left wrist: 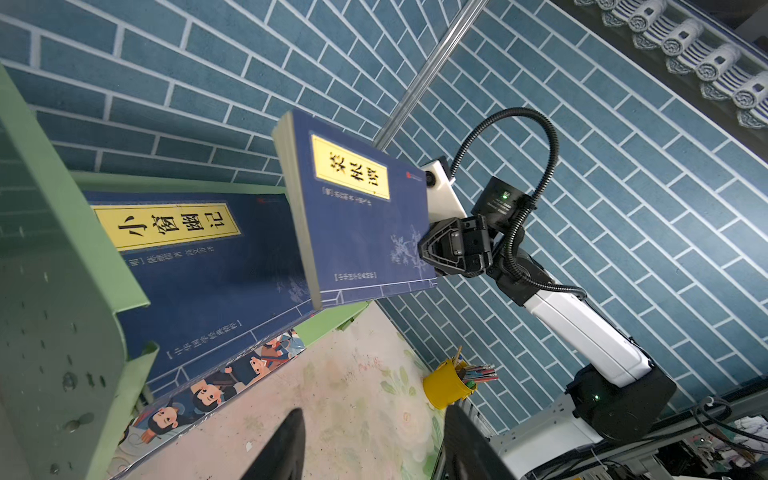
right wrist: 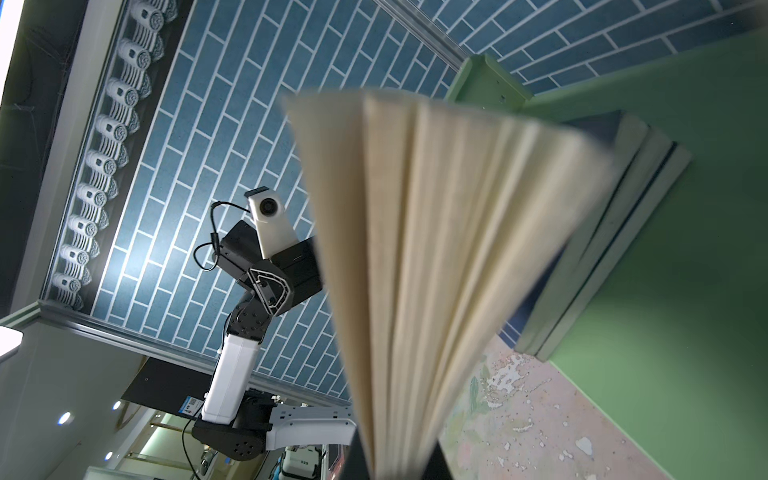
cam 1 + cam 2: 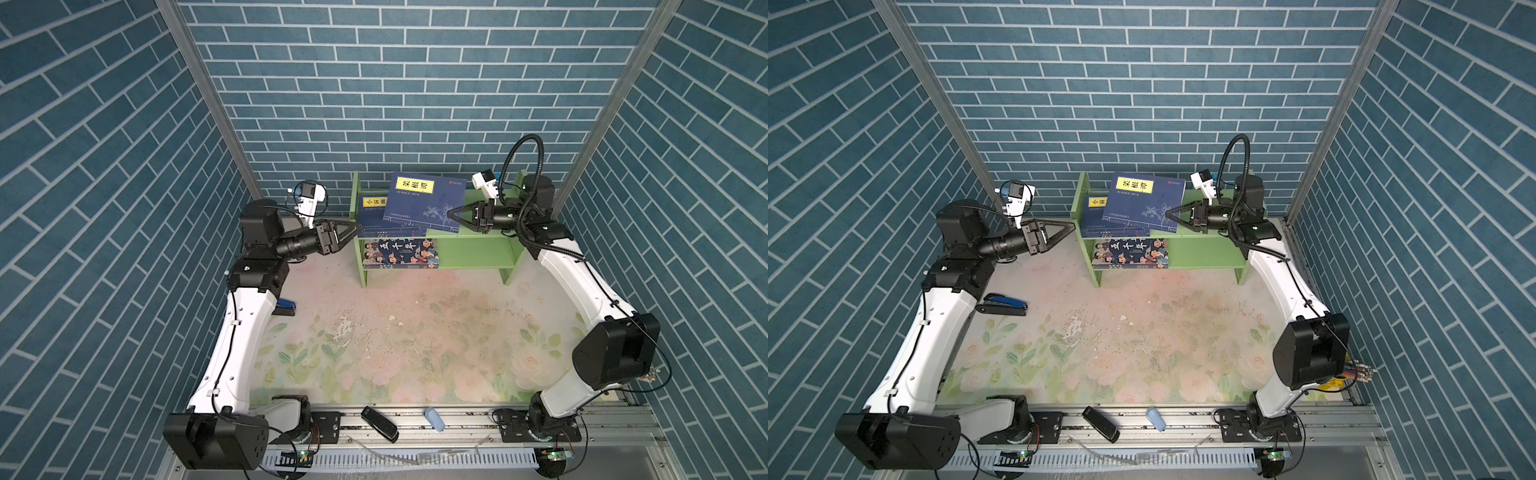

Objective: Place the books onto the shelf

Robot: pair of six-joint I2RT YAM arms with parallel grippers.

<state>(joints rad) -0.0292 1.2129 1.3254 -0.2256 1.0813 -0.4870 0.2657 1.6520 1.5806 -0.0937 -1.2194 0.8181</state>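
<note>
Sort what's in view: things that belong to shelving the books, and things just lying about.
Job: green shelf; navy book held in the right pincer; navy stack on the top tier; cartoon book on the lower tier.
Lying about: blue stapler; black device and pale blue piece on the front rail; yellow pen pot.

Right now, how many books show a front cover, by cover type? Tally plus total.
Navy cover, yellow label: 2 (held navy book; stacked navy book on the shelf's upper tier)
Cartoon cover: 1 (cartoon book, lower tier)
Total: 3
Books under the stack's top one are hidden and not counted.
</note>
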